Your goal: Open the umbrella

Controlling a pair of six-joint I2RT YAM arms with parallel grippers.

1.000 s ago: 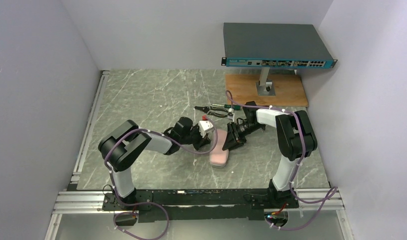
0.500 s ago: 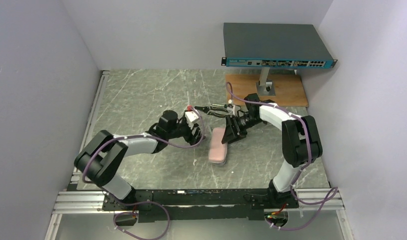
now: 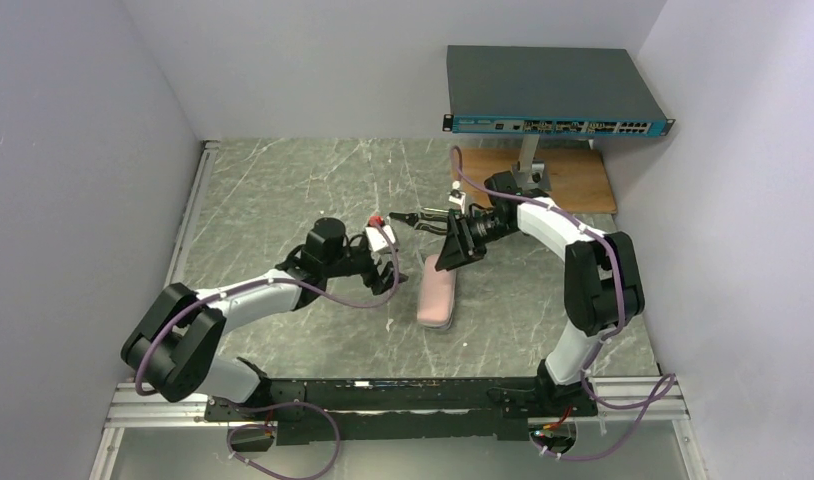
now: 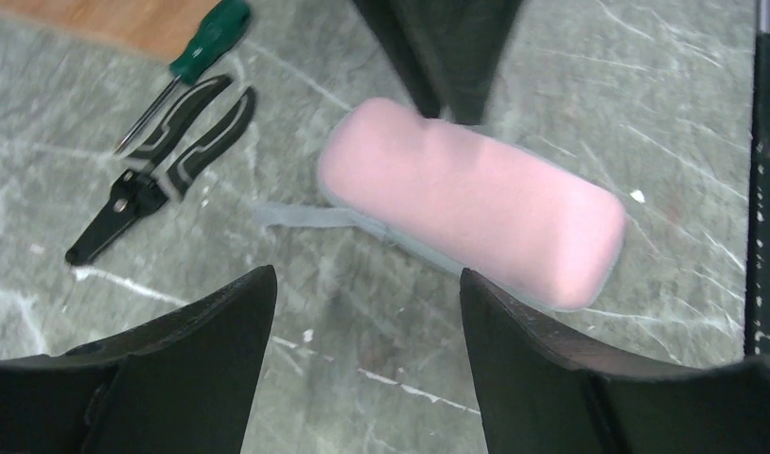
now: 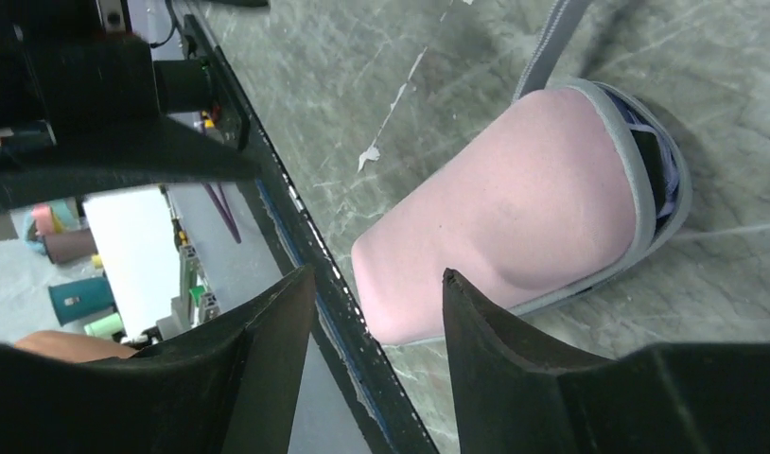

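A bulging pink sleeve (image 3: pixel 436 293) with grey trim lies on the marble table. Through its open end in the right wrist view I see dark fabric with pale lilac bits, the folded umbrella (image 5: pixel 657 142); the rest of it is hidden inside the sleeve (image 5: pixel 514 218). My left gripper (image 3: pixel 386 272) hovers just left of the sleeve, open and empty, with the sleeve (image 4: pixel 471 199) beyond its fingertips (image 4: pixel 258 293). My right gripper (image 3: pixel 449 256) hangs over the sleeve's far end, open, holding nothing; in its own view the gripper (image 5: pixel 378 274) stands apart from the sleeve.
Black pliers (image 4: pixel 164 161) and a green-handled screwdriver (image 4: pixel 187 71) lie beyond the sleeve. A grey strap (image 4: pixel 301 216) trails from the sleeve's end. A wooden board (image 3: pixel 573 180) at the back right carries a stand with a network switch (image 3: pixel 548 90). Walls close in left and right.
The left gripper, shut beside the sleeve a second ago, has opened and drawn back to the left. The right gripper has opened wider and moved toward the sleeve's far end.
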